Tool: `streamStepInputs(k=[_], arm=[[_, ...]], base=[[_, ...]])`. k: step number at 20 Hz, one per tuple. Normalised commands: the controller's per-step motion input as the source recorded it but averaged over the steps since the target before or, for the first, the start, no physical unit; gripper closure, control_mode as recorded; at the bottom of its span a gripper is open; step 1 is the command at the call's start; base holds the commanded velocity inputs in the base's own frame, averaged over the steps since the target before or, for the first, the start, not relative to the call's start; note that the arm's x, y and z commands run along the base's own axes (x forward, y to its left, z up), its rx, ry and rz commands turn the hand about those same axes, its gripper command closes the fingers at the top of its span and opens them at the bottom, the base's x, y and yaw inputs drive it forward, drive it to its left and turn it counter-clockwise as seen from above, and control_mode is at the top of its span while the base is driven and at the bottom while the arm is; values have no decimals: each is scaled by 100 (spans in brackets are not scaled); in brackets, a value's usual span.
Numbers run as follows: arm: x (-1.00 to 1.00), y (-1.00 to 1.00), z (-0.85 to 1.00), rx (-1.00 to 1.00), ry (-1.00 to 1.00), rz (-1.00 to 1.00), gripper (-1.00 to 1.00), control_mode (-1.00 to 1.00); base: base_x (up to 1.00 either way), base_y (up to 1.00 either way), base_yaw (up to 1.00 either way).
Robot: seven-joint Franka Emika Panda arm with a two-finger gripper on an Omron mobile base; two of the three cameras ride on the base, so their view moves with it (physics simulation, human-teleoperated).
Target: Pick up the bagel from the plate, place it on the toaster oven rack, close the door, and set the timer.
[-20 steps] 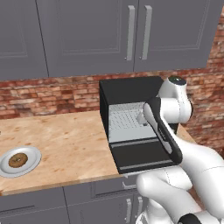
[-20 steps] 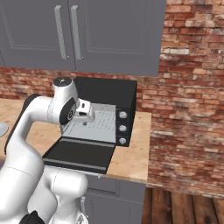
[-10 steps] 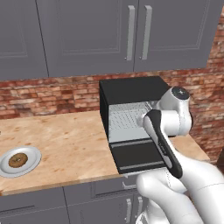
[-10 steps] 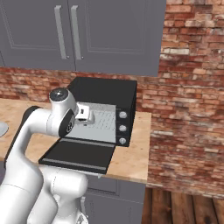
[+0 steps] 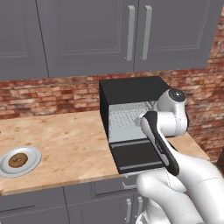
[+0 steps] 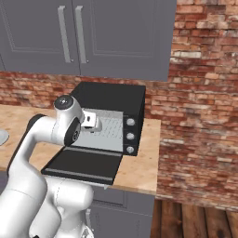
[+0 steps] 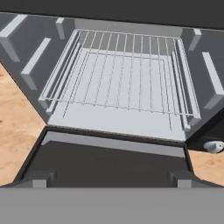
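The bagel (image 5: 18, 160) lies on the plate (image 5: 34, 158) at the counter's far left, well away from the arm. The toaster oven (image 5: 131, 89) stands open, its black door (image 5: 133, 158) folded flat toward me. My gripper (image 7: 112, 179) hovers above the door (image 7: 109, 159), facing the cavity, fingertips (image 7: 43, 178) wide apart and open with nothing between them. The toaster oven rack (image 7: 118, 74) sits bare inside the cavity. In the right base view my white hand (image 6: 91, 122) hangs in front of the rack (image 6: 109, 126).
Three round knobs (image 6: 130, 135) run down the oven's right side. Grey wall cabinets (image 5: 109, 35) hang above a brick backsplash (image 5: 48, 94). Bare wooden counter (image 5: 70, 140) stretches between plate and oven. My own forearm (image 5: 159, 142) crosses the oven's front.
The arm has sunk a little and the hand has dropped slightly in front of the oven. The gripper stays open; bagel, plate and door are as before.
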Motion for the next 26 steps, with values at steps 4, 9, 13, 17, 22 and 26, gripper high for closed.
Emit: streamStepInputs(k=[4, 9, 13, 17, 22, 26], arm=[[0, 0, -16, 0, 0, -5, -100, -100], [0, 0, -29, 0, -1, -3, -100, -100], [4, 0, -17, 0, -6, 0, -100, -100], [9, 0, -2, 0, -9, 0, -100, -100], [16, 0, 0, 0, -8, 0, -100, -100], [16, 0, -1, 1, -7, 0, -100, -100]], base=[[0, 0, 0], [0, 0, 0], [0, 0, 0], [0, 0, 0], [0, 0, 0], [0, 0, 0]])
